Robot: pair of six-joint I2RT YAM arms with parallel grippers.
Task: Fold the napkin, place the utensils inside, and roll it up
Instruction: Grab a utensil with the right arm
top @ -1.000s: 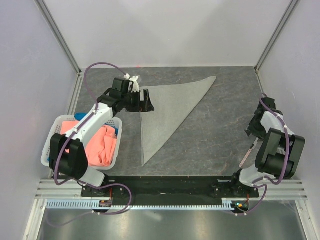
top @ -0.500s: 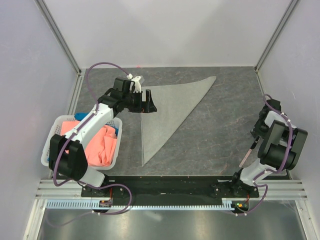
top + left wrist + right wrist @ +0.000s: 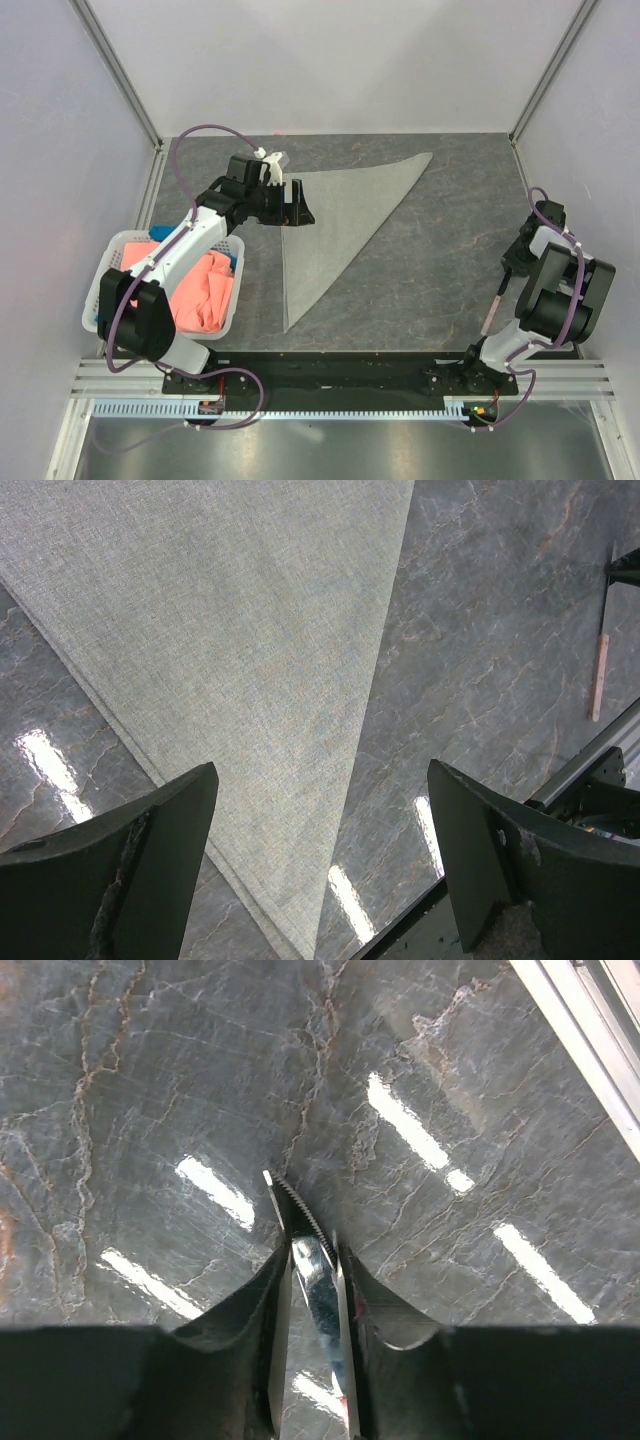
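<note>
The napkin (image 3: 340, 215) — soft, limp, 1 folded triangle — lies on the table (image 3: 440, 230) below the left fingers (image 3: 150, 860), spread wide. The right fingers (image 3: 250, 1310) are closing on the utensil's serrated blade near the right edge — stiff, likely slippery.

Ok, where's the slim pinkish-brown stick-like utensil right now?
In the top view, the pinkish-brown utensil lies at the right front of the table, beside the right arm's base, its far end in the right gripper.

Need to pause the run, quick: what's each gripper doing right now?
Left gripper: open, empty, above the napkin.
Right gripper: closing on the utensil, at its serrated blade end.
</note>
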